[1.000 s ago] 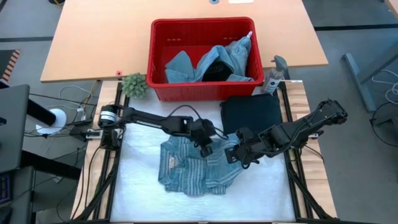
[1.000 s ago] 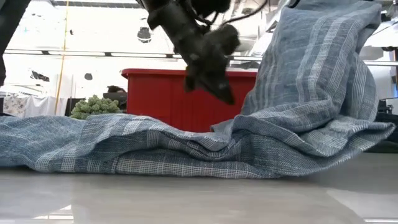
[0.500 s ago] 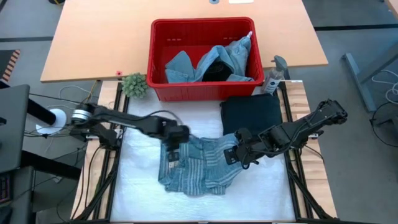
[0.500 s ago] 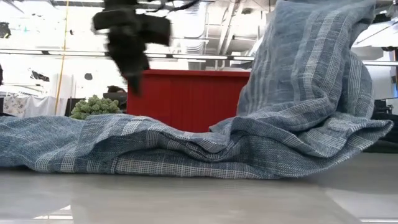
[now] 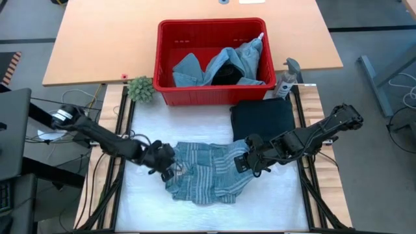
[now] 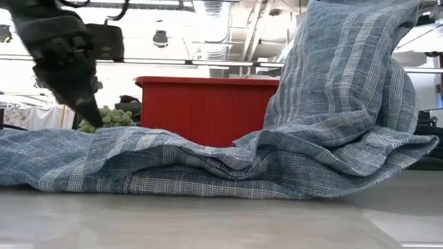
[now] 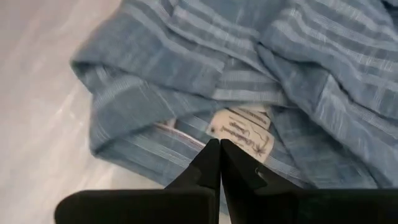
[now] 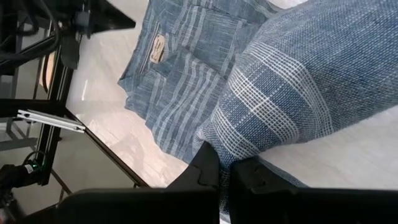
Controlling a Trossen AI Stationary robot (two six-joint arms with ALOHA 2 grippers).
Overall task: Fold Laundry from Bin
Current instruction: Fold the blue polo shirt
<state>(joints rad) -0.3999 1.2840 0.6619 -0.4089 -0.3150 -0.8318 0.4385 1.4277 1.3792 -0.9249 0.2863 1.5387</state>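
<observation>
Hovering shut left pincer over striped cloth label, writing illegible; right pincer clamps cloth.

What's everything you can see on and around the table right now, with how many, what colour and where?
striped shirt: one, blue-grey, spread on the white mat, right edge lifted
bin: one, red, at the far edge of the mat
denim pieces: a heap, light blue, inside the bin
dark garment: one, black, in the bin among the denim
folded cloth: one, black, on the mat in front of the bin's right end
plant: one, green, left of the bin
spray bottle: one, clear with grey trigger, right of the bin
left hand: one, dark, shut, at the shirt's left edge
right hand: one, dark, shut on the shirt's right edge
</observation>
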